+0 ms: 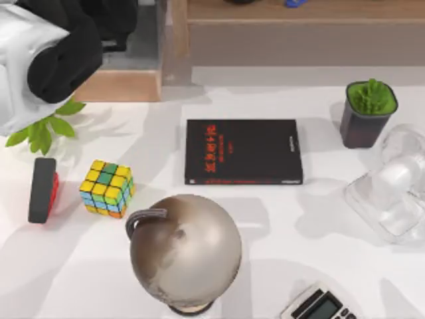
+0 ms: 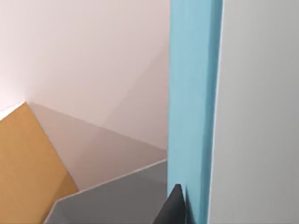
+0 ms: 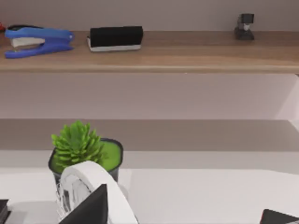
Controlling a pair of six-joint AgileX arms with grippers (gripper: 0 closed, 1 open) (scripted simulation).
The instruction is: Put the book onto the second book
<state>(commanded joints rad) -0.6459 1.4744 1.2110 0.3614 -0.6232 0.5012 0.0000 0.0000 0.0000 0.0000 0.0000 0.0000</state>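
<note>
The book (image 2: 191, 107), teal-blue with white page edges, stands on edge right in front of the left wrist camera. My left gripper (image 2: 180, 211) is shut on it, and one dark fingertip (image 2: 174, 207) presses against its cover. High at the top view's far left looms my left arm (image 1: 60, 46). The second book (image 1: 243, 151), black with red lettering, lies flat in the middle of the white table. My right gripper (image 3: 182, 219) is open and holds nothing; it is parked on the right by the potted succulent (image 3: 84, 149).
A grey globe (image 1: 184, 252) stands just in front of the black book. To the left are a Rubik's cube (image 1: 107, 189) and a black-and-red slab (image 1: 43, 189). At the right are the succulent pot (image 1: 368, 113), a clear fan (image 1: 392, 189) and a calculator (image 1: 319, 306).
</note>
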